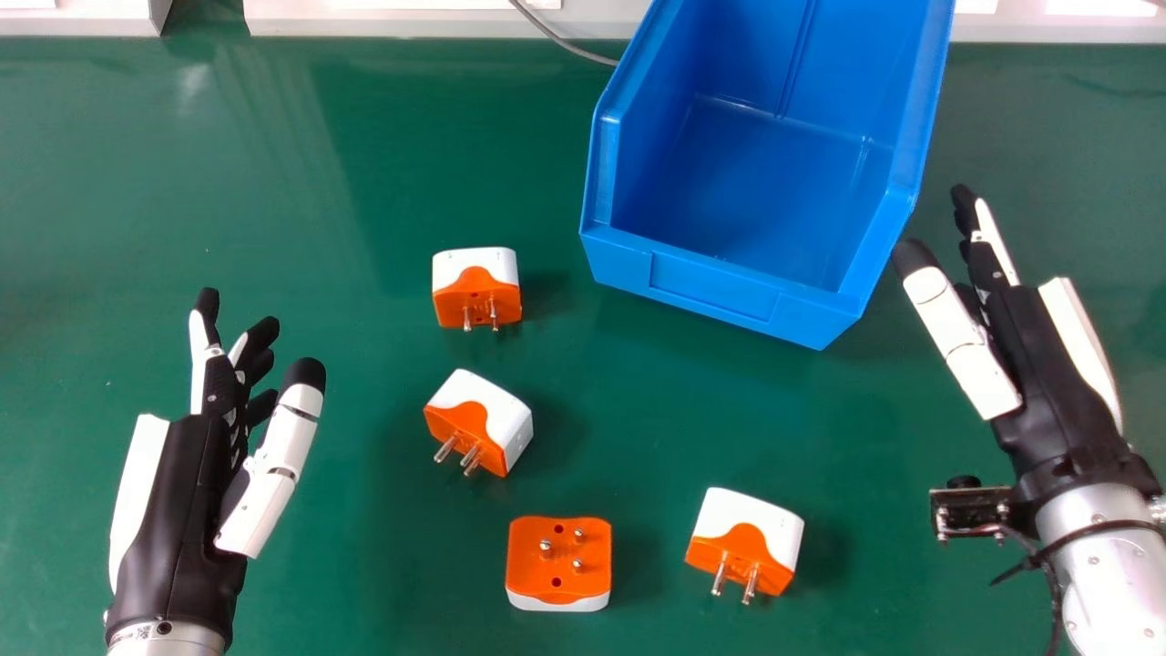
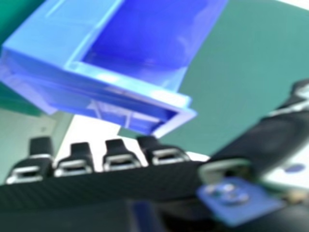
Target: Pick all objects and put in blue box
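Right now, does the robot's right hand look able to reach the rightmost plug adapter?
It probably can: the right hand is open, nothing stands between it and that adapter, and the blue box sits farther forward.

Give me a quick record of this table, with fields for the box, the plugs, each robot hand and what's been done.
Surface: green table
Box: blue box, far side, right of the middle, open-topped, no plug seen inside
Plug count: four, orange and white
Prongs up: near plug
Prongs toward the robot: far plug, middle plug, right plug
Left robot hand: open, left of the plugs, holding nothing
Right robot hand: open, right of the box, holding nothing
Progress: all four plugs on the table
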